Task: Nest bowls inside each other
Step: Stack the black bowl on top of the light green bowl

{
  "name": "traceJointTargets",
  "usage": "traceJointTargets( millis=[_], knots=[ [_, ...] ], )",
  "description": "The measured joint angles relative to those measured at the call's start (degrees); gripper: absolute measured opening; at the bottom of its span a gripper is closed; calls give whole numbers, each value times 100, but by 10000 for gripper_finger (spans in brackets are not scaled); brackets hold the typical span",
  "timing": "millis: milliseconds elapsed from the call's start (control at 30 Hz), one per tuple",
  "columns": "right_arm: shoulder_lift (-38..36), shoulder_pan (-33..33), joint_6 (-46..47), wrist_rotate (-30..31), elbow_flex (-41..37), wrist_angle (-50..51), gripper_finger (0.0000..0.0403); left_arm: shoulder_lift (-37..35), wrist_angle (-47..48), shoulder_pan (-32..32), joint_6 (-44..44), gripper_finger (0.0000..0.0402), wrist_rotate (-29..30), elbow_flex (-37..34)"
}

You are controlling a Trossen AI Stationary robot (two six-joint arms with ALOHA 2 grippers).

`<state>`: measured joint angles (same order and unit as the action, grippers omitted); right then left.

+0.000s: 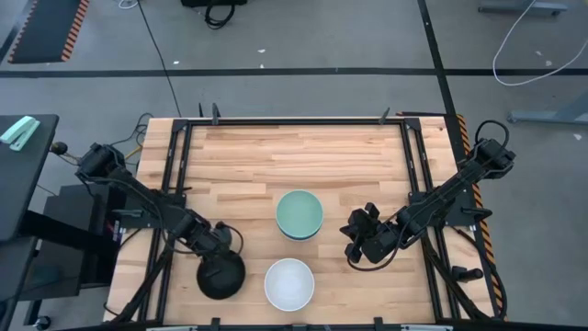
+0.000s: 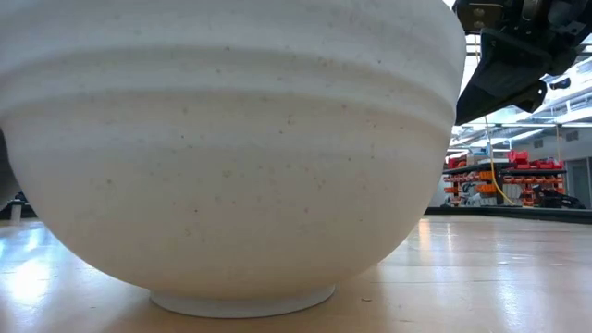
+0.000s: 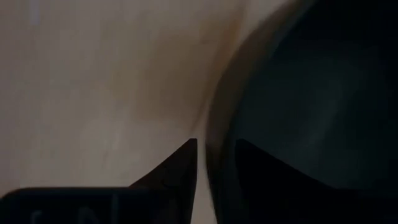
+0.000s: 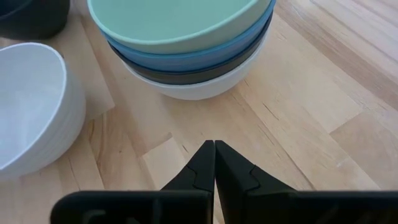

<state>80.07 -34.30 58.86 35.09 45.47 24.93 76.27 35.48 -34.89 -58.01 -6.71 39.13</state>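
Your left end effector (image 1: pixel 223 246) is straddling the black bowl's (image 1: pixel 221 276) rim, fingers spread; your right end effector (image 1: pixel 356 237) is hovering pressed together.

Wooden slatted bench (image 1: pixel 248 156): nested stack of four round smooth bowls, mint green uppermost (image 1: pixel 299 213), at centre. White round bowl (image 1: pixel 289 283) before it. Black round bowl (image 1: pixel 221 275) left, my left tool (image 1: pixel 219 245) astride its rim.
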Motion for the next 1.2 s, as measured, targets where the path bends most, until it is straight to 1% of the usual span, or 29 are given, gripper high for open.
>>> traceJointTargets(
  millis=[100,233,333,467,500,667,833,1200],
  knots=[
    [0,0,-2,0,0,0,15,0,-174,0,43,117,-53,0],
    [0,-2,-4,0,2,0,15,0,-97,35,69,100,-55,0],
    [0,-1,-4,0,0,0,15,0,-65,35,160,73,-45,0],
    [0,-2,-6,0,0,0,15,-2,-55,47,367,21,17,0],
    [0,0,-6,0,0,-1,15,-4,-54,48,425,14,48,0],
    [0,0,-6,2,1,0,15,-4,-41,83,475,20,49,0],
    [0,0,-8,2,0,1,15,-9,35,205,777,10,45,0],
    [0,4,-49,70,1,2,15,-22,39,1020,1639,12,20,2]
  ],
)
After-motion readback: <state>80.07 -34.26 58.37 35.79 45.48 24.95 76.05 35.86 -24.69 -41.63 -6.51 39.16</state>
